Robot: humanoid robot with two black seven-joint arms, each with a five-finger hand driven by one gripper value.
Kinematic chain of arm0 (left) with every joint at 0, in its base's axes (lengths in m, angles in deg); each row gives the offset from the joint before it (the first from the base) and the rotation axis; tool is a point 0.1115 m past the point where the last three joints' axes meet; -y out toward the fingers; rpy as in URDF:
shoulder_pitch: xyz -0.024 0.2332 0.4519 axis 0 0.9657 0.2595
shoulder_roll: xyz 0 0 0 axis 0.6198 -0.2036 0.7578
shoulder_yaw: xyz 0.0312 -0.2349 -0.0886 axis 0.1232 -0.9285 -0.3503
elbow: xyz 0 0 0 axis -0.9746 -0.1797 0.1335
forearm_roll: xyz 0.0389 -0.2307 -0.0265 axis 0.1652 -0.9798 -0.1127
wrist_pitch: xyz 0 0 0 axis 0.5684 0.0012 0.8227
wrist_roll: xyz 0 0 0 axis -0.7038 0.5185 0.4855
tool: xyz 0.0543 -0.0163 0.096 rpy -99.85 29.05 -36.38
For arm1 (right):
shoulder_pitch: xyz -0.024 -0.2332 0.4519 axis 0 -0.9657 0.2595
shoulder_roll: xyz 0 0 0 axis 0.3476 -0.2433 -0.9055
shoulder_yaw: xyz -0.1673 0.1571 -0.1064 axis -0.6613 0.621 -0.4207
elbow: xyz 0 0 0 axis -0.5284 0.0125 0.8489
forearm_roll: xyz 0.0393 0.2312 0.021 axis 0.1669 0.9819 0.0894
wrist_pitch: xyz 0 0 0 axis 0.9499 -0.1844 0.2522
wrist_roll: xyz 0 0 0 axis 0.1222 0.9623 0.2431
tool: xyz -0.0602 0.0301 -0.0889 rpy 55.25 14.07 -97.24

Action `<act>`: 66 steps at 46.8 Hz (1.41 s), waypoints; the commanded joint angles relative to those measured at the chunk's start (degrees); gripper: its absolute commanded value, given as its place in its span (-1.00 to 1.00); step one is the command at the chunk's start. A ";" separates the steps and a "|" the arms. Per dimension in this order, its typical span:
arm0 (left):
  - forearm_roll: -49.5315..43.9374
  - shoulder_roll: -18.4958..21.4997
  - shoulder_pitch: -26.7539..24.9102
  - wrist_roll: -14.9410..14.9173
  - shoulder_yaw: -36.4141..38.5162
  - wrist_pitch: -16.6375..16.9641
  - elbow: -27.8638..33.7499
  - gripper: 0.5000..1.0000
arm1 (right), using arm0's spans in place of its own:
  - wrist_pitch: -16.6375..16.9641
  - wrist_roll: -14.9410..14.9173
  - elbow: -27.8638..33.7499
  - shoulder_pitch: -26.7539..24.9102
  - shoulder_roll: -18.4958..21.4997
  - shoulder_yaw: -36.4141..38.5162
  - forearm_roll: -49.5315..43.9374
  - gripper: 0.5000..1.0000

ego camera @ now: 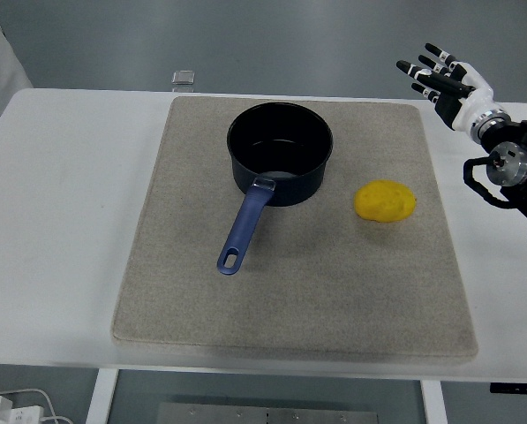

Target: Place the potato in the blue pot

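While beside the pot (279, 152), potato (385, 200) left of robot hand (441, 79).

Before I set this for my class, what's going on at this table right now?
Nothing is being handled yet. The robot's right hand is raised over the table's far right corner with its fingers spread, holding nothing. The yellow potato lies on the grey mat, just right of the blue pot, not touching it. The pot is empty, with its handle pointing toward the near edge. The left arm is out of view.
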 commanded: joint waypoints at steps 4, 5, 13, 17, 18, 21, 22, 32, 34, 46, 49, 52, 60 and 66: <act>-0.59 0.00 -0.40 0.01 -0.73 -0.08 -0.19 1.00 | -0.01 0.00 -0.08 -0.01 0.03 0.02 0.04 0.84; -0.59 0.00 -0.40 0.10 -0.82 -0.08 -0.19 1.00 | -0.01 0.00 -0.08 -0.01 0.03 0.02 0.04 0.84; -0.33 0.00 -0.41 0.01 -0.56 0.36 -1.16 1.00 | -0.01 0.00 -0.08 -0.01 0.03 0.02 0.04 0.84; -0.33 0.00 0.04 0.01 -0.47 0.63 -1.42 1.00 | -0.01 0.00 -0.08 -0.10 -0.06 -0.07 0.04 0.84; -0.33 0.00 0.04 0.01 -0.47 0.63 -1.51 1.00 | -0.01 0.00 -0.08 -0.01 -0.15 -0.07 -0.04 0.84; -0.33 0.00 0.04 0.01 -0.47 0.63 -1.51 1.00 | -0.01 0.00 -0.08 -0.01 -0.24 -0.07 -0.04 0.84; -0.33 0.00 -0.05 0.01 -0.47 0.63 -1.42 1.00 | 0.07 0.00 -0.08 -0.01 -0.24 -0.07 -0.04 0.84; -0.33 0.00 -0.05 0.01 -0.47 0.63 -1.51 1.00 | -0.01 0.09 -0.08 -0.01 -0.24 -0.15 -0.13 0.84; -0.33 0.00 -0.05 0.01 -0.47 0.63 -1.51 1.00 | -0.01 0.09 -0.08 -0.01 -0.24 -0.15 -0.22 0.84; -0.33 0.00 -0.05 0.01 -0.47 0.63 -1.51 1.00 | -0.45 0.26 -0.08 0.08 0.03 -0.07 -0.31 0.84; -0.33 0.00 -0.05 0.01 -0.47 0.63 -1.51 1.00 | -0.63 0.35 -0.17 0.16 0.03 -0.07 -0.31 0.84; -0.33 0.00 -0.05 0.01 -0.47 0.63 -1.51 1.00 | -0.63 0.35 -0.26 0.25 -0.06 0.02 -0.31 0.84; -0.33 0.00 -0.05 0.01 -0.47 0.63 -1.51 1.00 | 0.34 -0.17 -0.26 0.34 -0.50 0.02 -0.22 0.84; -0.33 0.00 -0.05 0.01 -0.47 0.62 -1.51 1.00 | 0.25 -0.17 -0.26 0.43 -0.33 0.02 -0.22 0.84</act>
